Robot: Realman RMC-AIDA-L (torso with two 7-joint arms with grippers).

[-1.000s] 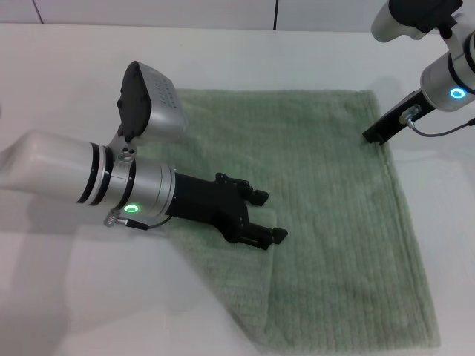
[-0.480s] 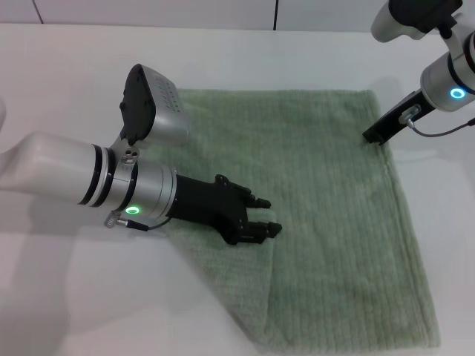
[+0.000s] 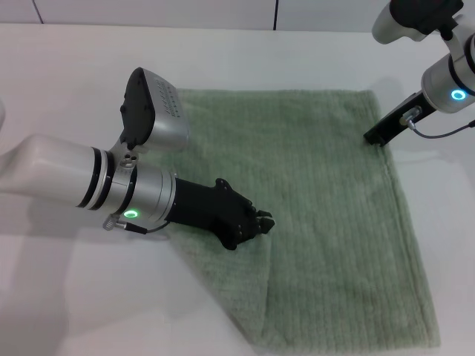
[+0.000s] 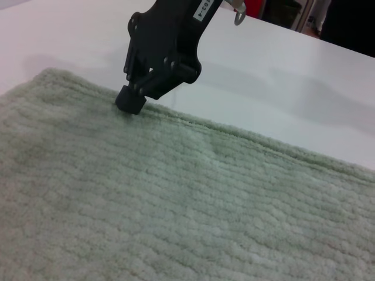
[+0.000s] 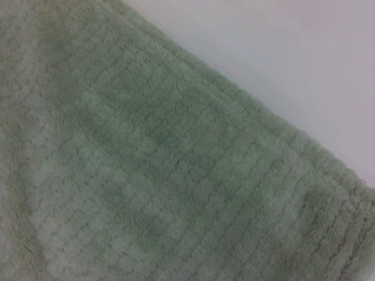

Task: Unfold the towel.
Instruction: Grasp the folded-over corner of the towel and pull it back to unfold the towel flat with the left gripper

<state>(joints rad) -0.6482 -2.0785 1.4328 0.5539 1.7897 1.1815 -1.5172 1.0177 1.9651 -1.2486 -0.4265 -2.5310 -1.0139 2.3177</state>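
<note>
Fingers of the left gripper point(image 3: 261, 222) are pinched onto the folded flap of the large sage-green terry towel point(image 3: 326, 185), which spreads across the white table point(image 3: 245, 59) toward three o'clock. Right gripper point(image 3: 375, 137), seemingly closed, pins the far corner at one o'clock, so the nearer left arm should peel toward nine.

The left arm reaches in low from the left side, its silver wrist lit green, and its black left tool point(image 3: 260, 222) slants downward with the fingers drawn together. The right arm comes down from the far right corner; the right tool point(image 3: 375, 137) points steeply downward, its fingers apparently closed, though they are hard to separate.
</note>
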